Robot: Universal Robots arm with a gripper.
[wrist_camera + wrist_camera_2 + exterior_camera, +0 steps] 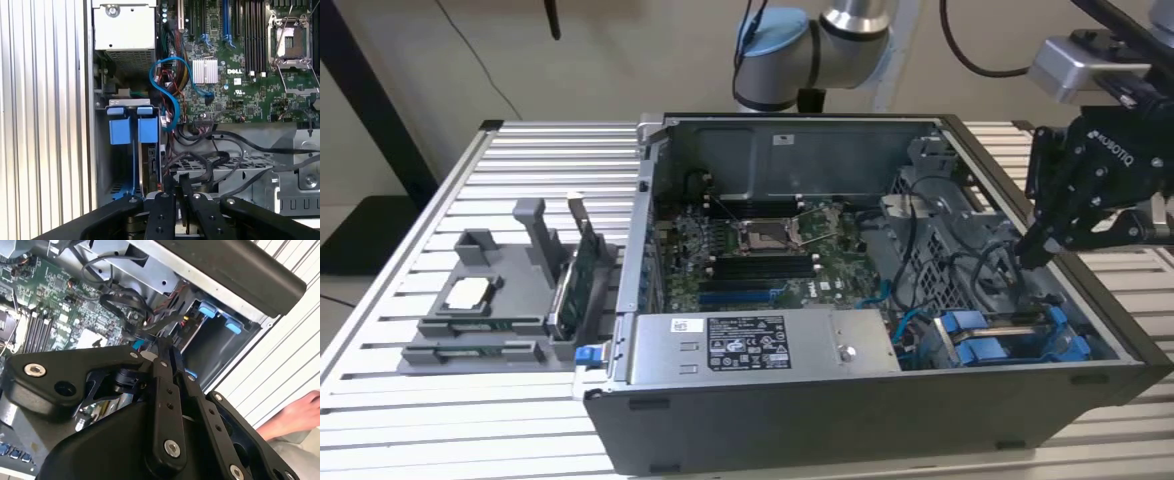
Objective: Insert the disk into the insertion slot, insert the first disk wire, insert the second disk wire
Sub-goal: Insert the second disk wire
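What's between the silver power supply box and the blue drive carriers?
In the exterior view, a thin blue cable hangs between the power supply box and the blue drive carriers.

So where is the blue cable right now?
In the first wrist view, the blue cable loops inside the open computer case, between the silver power-supply box and the green motherboard, just beside the blue carrier tabs.

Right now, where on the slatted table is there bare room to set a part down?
Bare slats lie behind the grey parts stand, toward the table's far edge, and in front of the stand. Inside the case, cables and blue carriers crowd the corner near the gripper.
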